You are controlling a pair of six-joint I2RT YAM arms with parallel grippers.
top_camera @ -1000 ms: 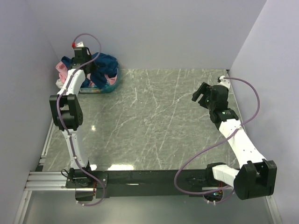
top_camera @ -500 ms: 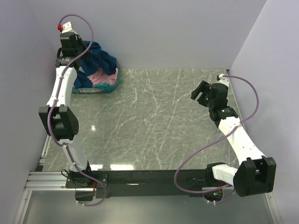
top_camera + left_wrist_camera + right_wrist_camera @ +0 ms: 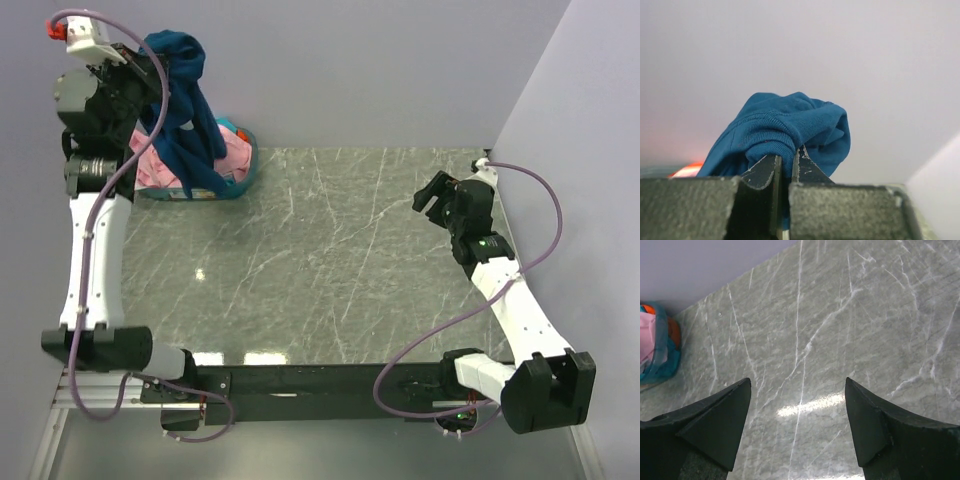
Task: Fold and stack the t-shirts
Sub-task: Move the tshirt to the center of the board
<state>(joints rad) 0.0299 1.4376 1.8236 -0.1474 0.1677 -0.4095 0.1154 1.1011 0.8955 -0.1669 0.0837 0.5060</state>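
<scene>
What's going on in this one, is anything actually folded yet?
The left end effector is shut on a blue t-shirt and holds it high above the teal basket in the table's far left corner, the cloth dangling down toward it. A pink t-shirt lies in the basket. The right end effector hangs open over the table, holding nothing. Nothing is folded yet.

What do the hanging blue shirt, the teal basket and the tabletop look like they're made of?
Blue shirt: soft matte knit, probably cotton; ribbed hem, limp drape. Teal basket: seemingly glossy plastic, with a smooth shiny rim. Tabletop: polished grey-green marble look, white veins and light glare; possibly laminate.
</scene>
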